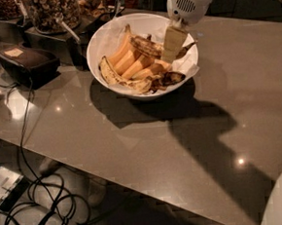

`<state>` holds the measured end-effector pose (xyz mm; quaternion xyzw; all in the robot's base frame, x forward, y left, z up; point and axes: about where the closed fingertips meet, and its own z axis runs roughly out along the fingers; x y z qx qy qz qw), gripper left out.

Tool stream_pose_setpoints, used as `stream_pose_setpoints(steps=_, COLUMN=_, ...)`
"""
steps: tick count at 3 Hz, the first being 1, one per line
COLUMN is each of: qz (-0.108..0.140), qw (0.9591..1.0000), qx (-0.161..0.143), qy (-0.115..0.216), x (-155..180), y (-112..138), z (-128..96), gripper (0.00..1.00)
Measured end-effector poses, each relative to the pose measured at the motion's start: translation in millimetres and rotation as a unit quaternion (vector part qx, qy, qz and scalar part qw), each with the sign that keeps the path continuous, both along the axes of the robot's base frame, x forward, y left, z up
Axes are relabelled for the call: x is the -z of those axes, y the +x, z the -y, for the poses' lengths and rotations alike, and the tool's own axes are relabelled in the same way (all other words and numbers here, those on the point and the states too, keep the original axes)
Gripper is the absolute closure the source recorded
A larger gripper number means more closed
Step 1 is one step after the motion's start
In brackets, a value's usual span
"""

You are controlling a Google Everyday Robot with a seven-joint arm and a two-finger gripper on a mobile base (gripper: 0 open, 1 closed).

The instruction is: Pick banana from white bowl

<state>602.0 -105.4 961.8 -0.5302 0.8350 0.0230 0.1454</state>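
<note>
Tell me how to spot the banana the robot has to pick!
Find the big white bowl on the grey table. Along its back part lies the banana, by the gripper that hangs over the bowl's right side. It is the dark brown, mottled one with a thin dark stem; the orange-yellow bananas in front are clean.

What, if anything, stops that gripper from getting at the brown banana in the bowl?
Nothing that shows, so probably yes. The gripper hangs over the bowl, right at the brown banana, which lies on top of the yellower bananas with nothing covering it.
</note>
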Motion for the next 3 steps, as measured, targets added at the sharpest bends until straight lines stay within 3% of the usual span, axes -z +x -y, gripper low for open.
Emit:
stream_pose_setpoints(steps=1, qz=0.031, qw=0.9989, qx=-0.024, qy=0.027, x=-20.4, y=-17.1, z=-0.4, gripper=1.0)
stream_pose_setpoints(steps=2, qz=0.053, qw=0.9951, qx=-0.058, qy=0.06, x=-36.1, y=-43.2, z=-0.6, gripper=1.0)
stream_pose_setpoints(steps=3, qz=0.054, qw=0.9948, qx=-0.061, qy=0.062, x=-36.8, y=-44.5, z=-0.7, gripper=1.0)
